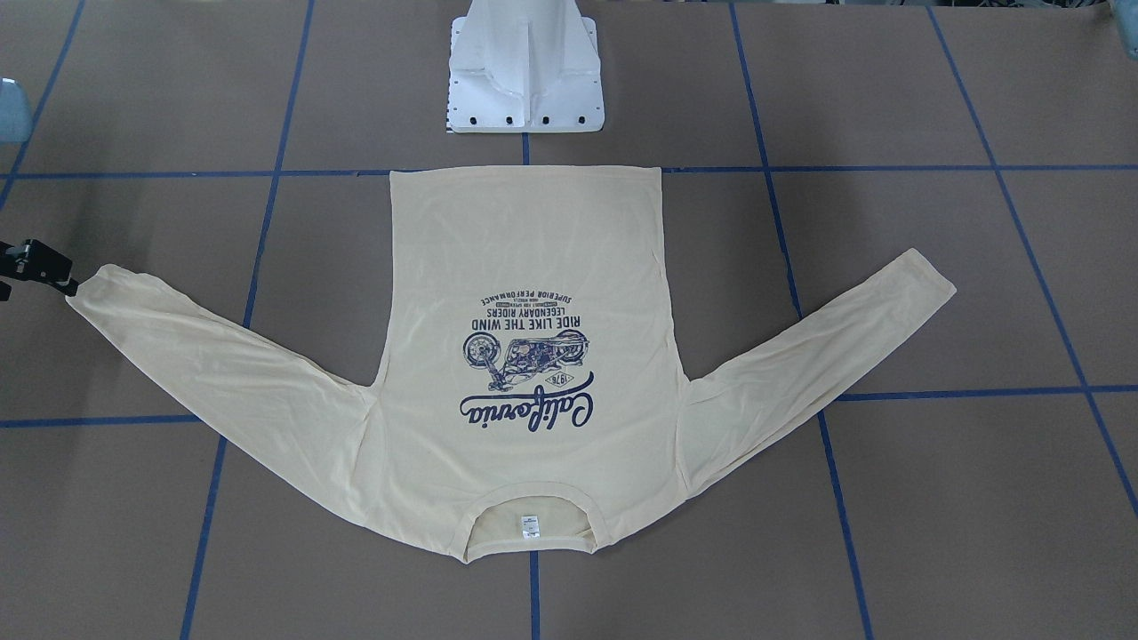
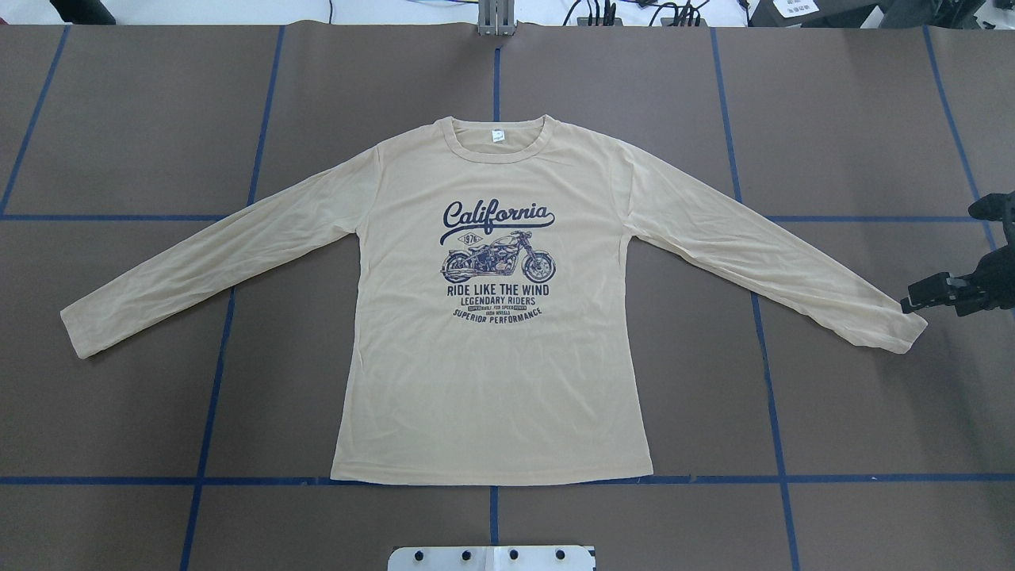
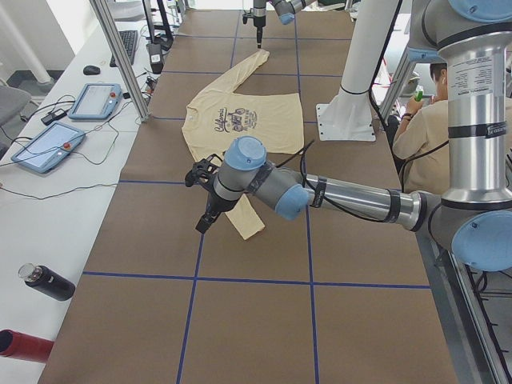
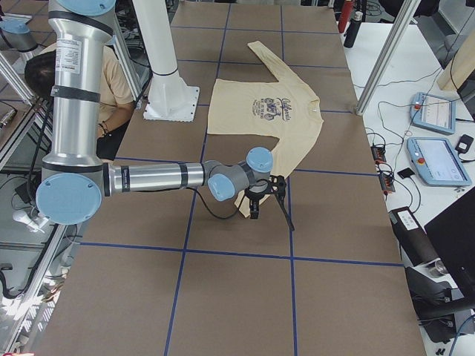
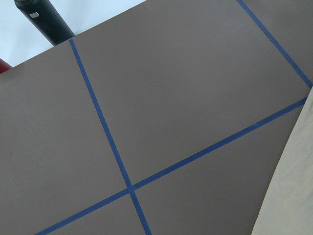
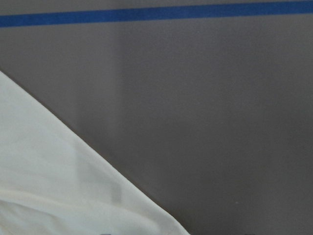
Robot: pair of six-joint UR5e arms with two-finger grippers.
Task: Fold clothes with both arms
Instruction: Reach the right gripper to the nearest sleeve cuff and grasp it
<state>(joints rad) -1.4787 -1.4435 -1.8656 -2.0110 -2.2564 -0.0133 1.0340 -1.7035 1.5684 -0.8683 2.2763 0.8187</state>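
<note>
The shirt [image 2: 492,381] lies flat and print-up on the counter [image 2: 158,119], hem toward the robot and collar away, with its sleeves slanting outward to either side. The right-hand cuff [image 2: 908,327] ends just beside the right end effector [image 2: 912,301], which stands just outboard of it, so that arm is nearest that sleeve. It is open. The left end effector [image 3: 205,218] hovers high above the counter; it shows only from the side, but it is likewise open.
</note>
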